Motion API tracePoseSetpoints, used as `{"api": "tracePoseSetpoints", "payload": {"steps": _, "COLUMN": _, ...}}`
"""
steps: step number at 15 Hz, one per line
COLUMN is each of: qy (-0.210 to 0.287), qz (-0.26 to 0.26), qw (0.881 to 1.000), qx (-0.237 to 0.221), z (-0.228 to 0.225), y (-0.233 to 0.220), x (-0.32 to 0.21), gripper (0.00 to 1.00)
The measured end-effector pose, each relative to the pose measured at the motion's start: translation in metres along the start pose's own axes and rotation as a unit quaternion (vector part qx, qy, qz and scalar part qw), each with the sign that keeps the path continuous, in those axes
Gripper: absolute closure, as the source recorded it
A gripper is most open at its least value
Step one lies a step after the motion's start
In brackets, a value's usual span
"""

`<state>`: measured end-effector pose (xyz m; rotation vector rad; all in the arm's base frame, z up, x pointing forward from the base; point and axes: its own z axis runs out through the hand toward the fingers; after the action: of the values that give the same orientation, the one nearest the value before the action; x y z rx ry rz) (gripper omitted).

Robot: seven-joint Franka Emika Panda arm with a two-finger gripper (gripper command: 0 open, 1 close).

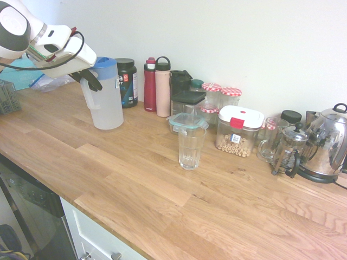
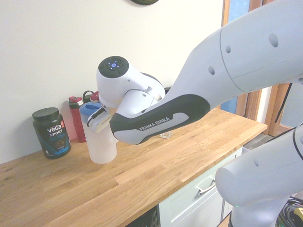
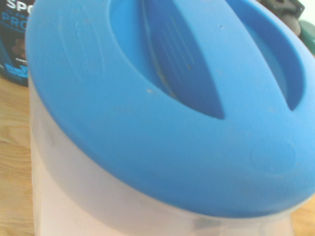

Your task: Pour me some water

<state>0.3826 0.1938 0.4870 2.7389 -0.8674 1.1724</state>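
The pincer point(image 1: 89, 80) is clenched on the side handle of the tall white jug point(image 1: 107, 103) with the blue lid point(image 3: 167, 98), which is held just above the wooden table point(image 1: 135, 179), the water too faint to see, the empty glass point(image 1: 191, 146) well apart.

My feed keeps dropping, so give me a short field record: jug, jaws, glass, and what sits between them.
jug: frosted-white, blue lid, upright, base just above the worktop
water: too faint to judge the level
gripper: jaws shut on the jug's side handle
glass: empty tumbler, upright, apart from the jug
between: bare wood
behind: row of bottles, jars, kettle along the wall
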Motion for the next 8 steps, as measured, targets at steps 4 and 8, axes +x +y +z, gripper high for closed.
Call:
{"api": "tracePoseSetpoints", "payload": {"steps": 4, "qy": -0.014, "qz": 0.008, "qw": 1.0, "qx": -0.005, "z": 0.02, "y": 0.001, "x": 0.003, "gripper": 1.0}}
{"api": "tracePoseSetpoints", "payload": {"steps": 8, "qy": -0.007, "qz": 0.006, "qw": 1.0, "qx": -0.008, "z": 0.027, "y": -0.001, "x": 0.004, "gripper": 0.0}}
